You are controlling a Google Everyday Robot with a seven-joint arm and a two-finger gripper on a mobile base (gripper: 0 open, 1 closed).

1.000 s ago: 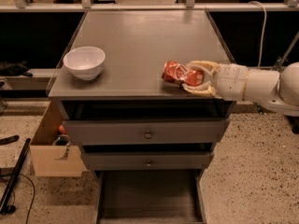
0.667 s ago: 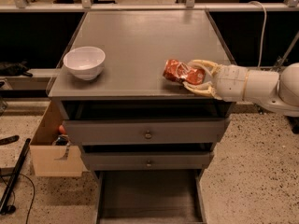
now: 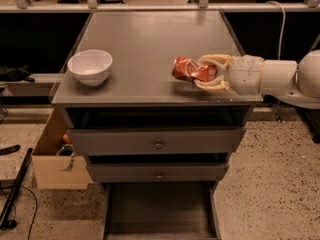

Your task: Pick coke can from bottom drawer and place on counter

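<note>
Camera view: we saw the gripper (image 3: pixel 201 72) clasping the can (image 3: pixel 185 68) at the counter (image 3: pixel 150 39). Only lowering and release were left, we judged.

The gripper (image 3: pixel 199 72) is over the right front part of the worktop (image 3: pixel 150 49). Its 2 jaws are pale cream with a slight yellow tint, thin and curved like claws, and look smooth and plastic. They grow from a short, blocky white wrist section (image 3: pixel 244 74) with faint grey seams across its face. Behind that is a plain white cylindrical segment (image 3: pixel 277 77), set off from the wrist by 1 narrow pale tan ring. The arm ends at the picture's right edge in a large rounded white housing (image 3: pixel 311 76), glossy on top and shaded grey along its underside.
</note>
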